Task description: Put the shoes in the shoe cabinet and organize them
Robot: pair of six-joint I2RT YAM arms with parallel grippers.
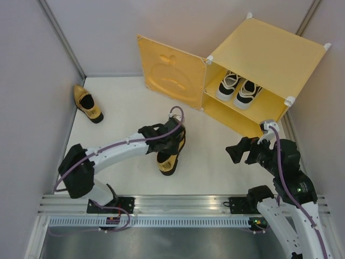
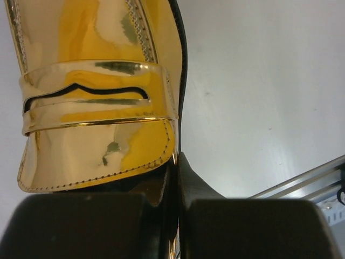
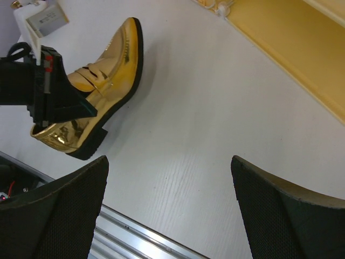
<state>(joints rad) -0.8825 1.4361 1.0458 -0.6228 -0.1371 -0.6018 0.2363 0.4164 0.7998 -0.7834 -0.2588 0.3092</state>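
While pinched at the side of its collar between the closed fingers of the left gripper (image 1: 171,141), stands sole-down near the middle of the table (image 1: 129,108), close to the rail (image 1: 178,205): near gold loafer (image 1: 168,161). Long axis near-to-far, tilted slightly right. Heel toward the arm bases, pointed toe away, toward the shoe cabinet (image 1: 269,54). Toe hidden under the wrist from above, plain in the right wrist view. Strap across the vamp fills the left wrist view just ahead of the fingers.

Far gold loafer (image 1: 88,102) alone by the left wall, well apart. Axis diagonal, toe to the far left, heel to the near right.

White sneakers (image 1: 238,90) just beside each other on the inner shelf (image 1: 267,109), in the upper compartment. Axes front-to-back, white rounded ends at the opening. Door (image 1: 170,73) open, standing to the left of the cabinet.

Right gripper (image 1: 243,152) spread wide, holding nothing, above the table in front of the lower compartment.
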